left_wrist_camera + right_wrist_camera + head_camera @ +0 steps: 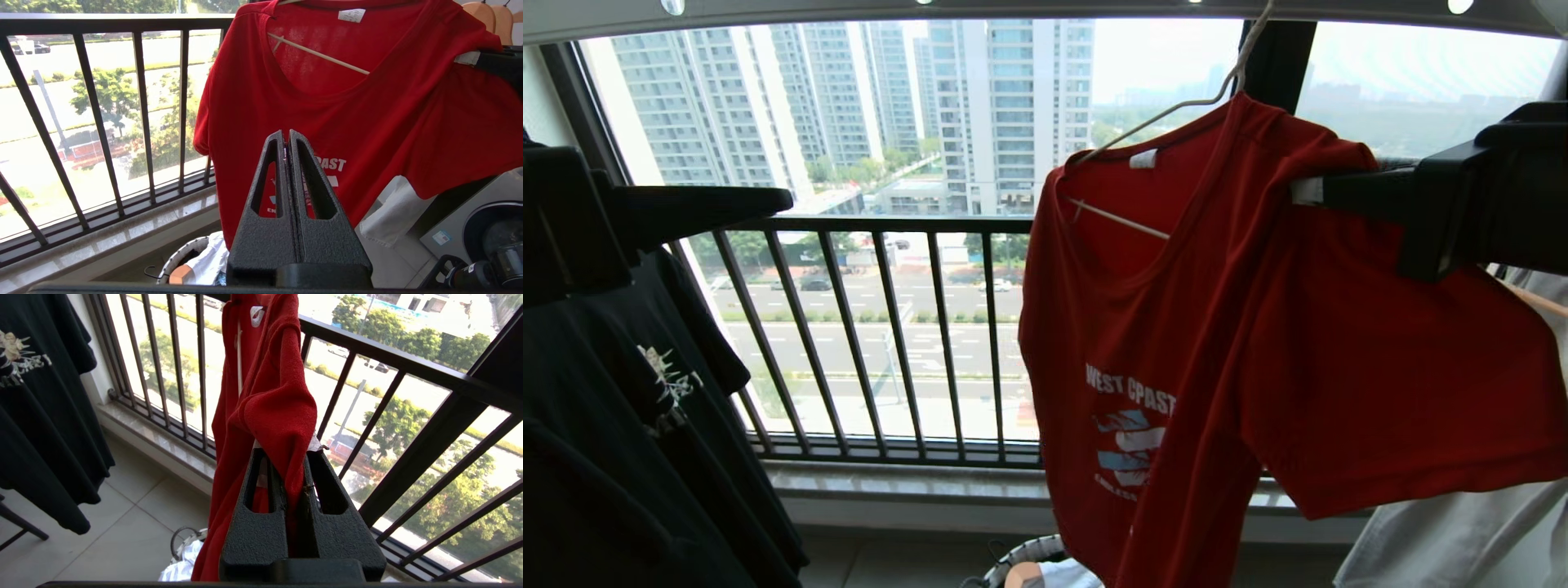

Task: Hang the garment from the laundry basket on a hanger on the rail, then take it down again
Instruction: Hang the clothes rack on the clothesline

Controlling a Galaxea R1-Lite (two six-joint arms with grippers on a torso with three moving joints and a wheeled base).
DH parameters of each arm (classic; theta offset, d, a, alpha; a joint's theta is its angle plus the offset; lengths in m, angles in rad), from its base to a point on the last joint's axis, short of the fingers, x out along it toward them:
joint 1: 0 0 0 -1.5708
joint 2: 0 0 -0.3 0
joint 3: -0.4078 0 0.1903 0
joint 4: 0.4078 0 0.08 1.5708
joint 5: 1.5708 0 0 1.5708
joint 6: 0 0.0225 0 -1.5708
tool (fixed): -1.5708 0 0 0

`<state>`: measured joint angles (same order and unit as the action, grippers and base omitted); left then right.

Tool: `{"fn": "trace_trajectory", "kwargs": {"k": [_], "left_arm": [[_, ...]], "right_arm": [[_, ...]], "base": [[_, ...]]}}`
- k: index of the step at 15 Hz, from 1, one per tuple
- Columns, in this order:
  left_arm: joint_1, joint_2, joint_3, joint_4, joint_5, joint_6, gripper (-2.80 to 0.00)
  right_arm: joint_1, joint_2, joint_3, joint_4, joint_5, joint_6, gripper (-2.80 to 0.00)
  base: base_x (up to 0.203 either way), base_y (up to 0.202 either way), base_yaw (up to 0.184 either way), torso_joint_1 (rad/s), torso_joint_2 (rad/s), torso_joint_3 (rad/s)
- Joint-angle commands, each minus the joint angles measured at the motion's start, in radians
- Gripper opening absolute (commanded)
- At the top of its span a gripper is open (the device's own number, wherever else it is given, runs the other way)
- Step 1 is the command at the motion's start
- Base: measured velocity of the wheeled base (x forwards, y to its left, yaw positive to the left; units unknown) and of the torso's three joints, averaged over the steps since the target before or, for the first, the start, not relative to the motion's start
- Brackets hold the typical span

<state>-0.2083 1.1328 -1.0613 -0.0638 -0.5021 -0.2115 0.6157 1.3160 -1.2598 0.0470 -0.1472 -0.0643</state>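
Right gripper point(292, 477) clamps the hanging garment point(1176, 327) at its shoulder, beside the hanger point(1168, 114).

the head camera is looking forward and slightly down at the window, sitting close to the red shirt point(1176, 327), with the balcony railing point(882, 327) behind. the left wrist camera is looking out over its own closed gripper point(287, 136) from lower down, facing the shirt's point(367, 114) front and the railing point(102, 122). the right wrist camera is sitting right against the shirt point(273, 404), facing the railing point(408, 416) from the side. all three are sharing the shirt, the railing and the basket point(1021, 555) below
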Motion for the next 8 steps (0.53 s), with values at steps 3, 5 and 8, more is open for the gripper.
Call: {"fn": "trace_trajectory", "kwargs": {"k": [3, 5, 8], "left_arm": [[0.001, -0.004, -0.002, -0.001, -0.003, -0.002, -2.80], [0.001, -0.005, -0.002, -0.001, -0.003, -0.003, -2.80], [0.013, -0.005, -0.003, -0.001, -0.003, -0.002, -2.80]], "right_arm": [[0.001, 0.041, 0.003, 0.001, -0.024, -0.002, -2.80], [0.001, 0.065, 0.000, -0.001, -0.026, -0.002, -2.80], [0.001, 0.074, 0.007, 0.001, -0.029, -0.002, -2.80]], "base": [[0.000, 0.000, 0.000, 0.000, 0.00, 0.000], [0.000, 0.000, 0.000, 0.000, 0.00, 0.000], [0.000, 0.000, 0.000, 0.000, 0.00, 0.000]]}}
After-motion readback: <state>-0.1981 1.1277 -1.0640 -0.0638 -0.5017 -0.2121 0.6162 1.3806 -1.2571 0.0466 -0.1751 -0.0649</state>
